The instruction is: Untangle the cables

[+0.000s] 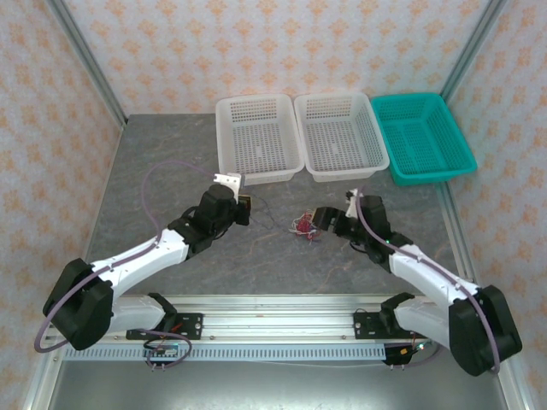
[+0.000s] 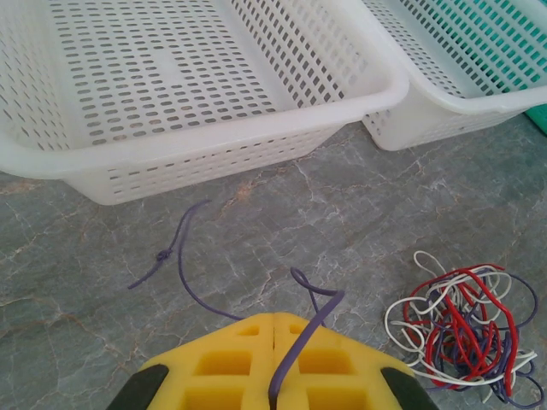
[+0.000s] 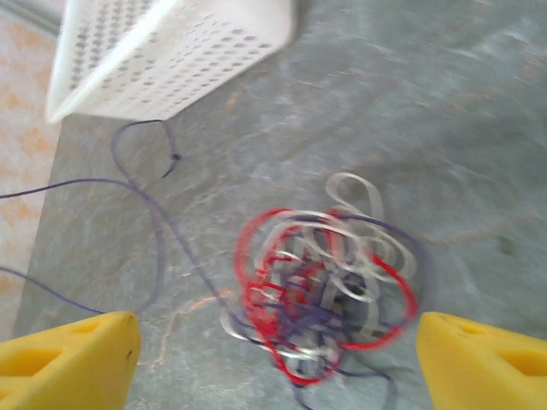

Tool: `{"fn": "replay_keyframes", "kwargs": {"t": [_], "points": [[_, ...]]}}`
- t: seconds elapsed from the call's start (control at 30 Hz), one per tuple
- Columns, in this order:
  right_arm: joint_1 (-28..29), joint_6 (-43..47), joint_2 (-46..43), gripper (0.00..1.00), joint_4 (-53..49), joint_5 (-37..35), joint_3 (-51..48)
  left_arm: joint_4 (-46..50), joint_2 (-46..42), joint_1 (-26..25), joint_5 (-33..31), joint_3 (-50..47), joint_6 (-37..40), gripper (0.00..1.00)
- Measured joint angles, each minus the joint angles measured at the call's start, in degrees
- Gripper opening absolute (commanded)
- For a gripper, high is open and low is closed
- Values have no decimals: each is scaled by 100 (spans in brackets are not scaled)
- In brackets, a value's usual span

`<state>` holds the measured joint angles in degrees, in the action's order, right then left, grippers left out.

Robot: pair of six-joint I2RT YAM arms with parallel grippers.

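**A:** What's the biggest thing there?

**B:** The grey marbled surface. The cables lie on it as one small knot, and I'll place everything else from that knot.

**A:** And the arms?

**B:** The left arm reaches in from the knot's left, and the right arm from its right. Both bases are on the near side of the knot.

**A:** Baskets?

**B:** There are three in a row on the far side of the knot. One white basket stands beyond it to the left. A second white basket stands beyond it slightly to the right. A teal basket is farther right again. None of them touches the knot.

**A:** How are the claws?

**B:** The left claw sits left of the knot and apart from it. Its yellow fingers are clenched together on a purple strand. The right claw is just right of the knot and released. Its fingers are spread wide, and in the right wrist view the knot lies between them. I cannot tell whether they touch it.

**A:** What about the knot itself?

**B:** It is loops of red, white and dark purple wire heaped together. The purple strand leaves its left side and trails across the surface. It runs through the left claw and ends in a tiny lump beyond, towards the left white basket.
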<state>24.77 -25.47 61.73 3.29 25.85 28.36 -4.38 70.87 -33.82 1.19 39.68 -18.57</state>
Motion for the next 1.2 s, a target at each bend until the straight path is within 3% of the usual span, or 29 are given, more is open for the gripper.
{"fn": "replay_keyframes", "kwargs": {"t": [0.1, 0.17, 0.5, 0.67, 0.8, 1.0, 1.2], "points": [[675, 404, 487, 53, -435, -686, 831, 4, -13, 0, -22, 0, 17, 0], [953, 483, 896, 44, -737, -1108, 1292, 22, -61, 0, -42, 0, 24, 0], [1976, 938, 2470, 43, -2562, -2953, 2778, 33, -188, 0, -188, -55, 61, 0], [2024, 1080, 3342, 47, -3294, -4116, 3783, 74, -199, 0, -238, -81, 61, 0], [2006, 1130, 3923, 35, -3613, -4387, 4070, 109, -291, 0, -321, -111, 63, 0], [2009, 1106, 4234, 0, -3801, -4288, 4210, 151, -332, 0, -367, -127, 63, 0], [1976, 964, 4159, 0, -3794, -4470, 4166, 321, -380, 0, -634, -127, 57, 0]]}}
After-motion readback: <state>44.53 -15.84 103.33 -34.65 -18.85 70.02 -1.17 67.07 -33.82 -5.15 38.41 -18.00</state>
